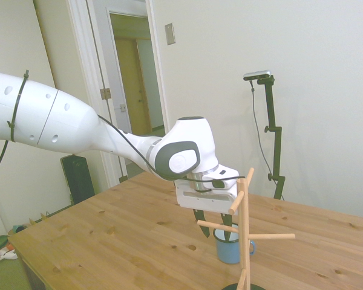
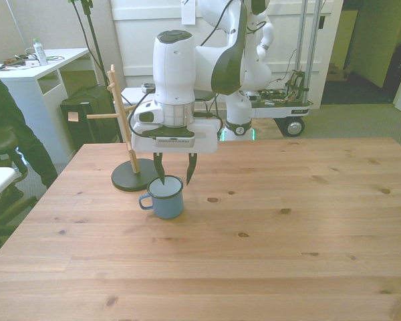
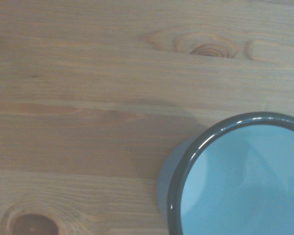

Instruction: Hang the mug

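- The end effector (image 2: 173, 174) hangs pointing straight down in the centre-left of the front view, its two dark fingers spread apart and holding nothing.
- Directly beneath it stands the mug (image 2: 166, 198), upright on the table (image 2: 287, 241), mouth up. In the front view, one fingertip (image 2: 160, 178) dips toward the mouth on the picture's left, while the other sits just outside the rim on the picture's right, so the fingers appear to straddle the rim wall on that side.
- The wrist view agrees: the dark rim and pale interior of the mug (image 3: 245, 181) fill its lower right corner, very close below.
- The loop handle (image 2: 146, 201) sticks out toward the front view's left, away from the wall the fingers straddle; a rim pinch there would likely leave the loop free for hanging.
- Further out, the wooden peg rack (image 2: 123, 130) rises from a dark round base just behind and to the picture's left of the mug. In the side view it stands at the lower right, in front of the mug (image 1: 228, 248).
- Judgement: the coming move turns on dropping straight down a little before closing; afterwards the handle must travel up toward a peg.
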Tool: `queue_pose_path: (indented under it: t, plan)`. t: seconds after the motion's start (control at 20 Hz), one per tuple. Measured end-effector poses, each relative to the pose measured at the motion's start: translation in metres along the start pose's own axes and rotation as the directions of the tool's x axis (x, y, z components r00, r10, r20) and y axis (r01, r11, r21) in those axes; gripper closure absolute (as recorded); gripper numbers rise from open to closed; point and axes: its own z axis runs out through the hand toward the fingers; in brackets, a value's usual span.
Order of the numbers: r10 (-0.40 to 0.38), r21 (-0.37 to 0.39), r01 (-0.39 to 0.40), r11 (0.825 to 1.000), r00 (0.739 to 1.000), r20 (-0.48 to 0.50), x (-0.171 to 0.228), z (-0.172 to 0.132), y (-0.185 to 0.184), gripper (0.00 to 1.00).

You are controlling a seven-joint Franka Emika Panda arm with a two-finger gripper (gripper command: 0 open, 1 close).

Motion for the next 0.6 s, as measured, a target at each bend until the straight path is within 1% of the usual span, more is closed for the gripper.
queue_pose_path:
  t: [0.35,0.6]
  plan:
    - [0.023,0.012,-0.023,1.000,1.000,0.009,0.0026,0.0057,0.0057,1.00]
    - [0.022,0.011,-0.022,1.000,1.000,0.010,0.0032,0.0090,0.0040,1.00]
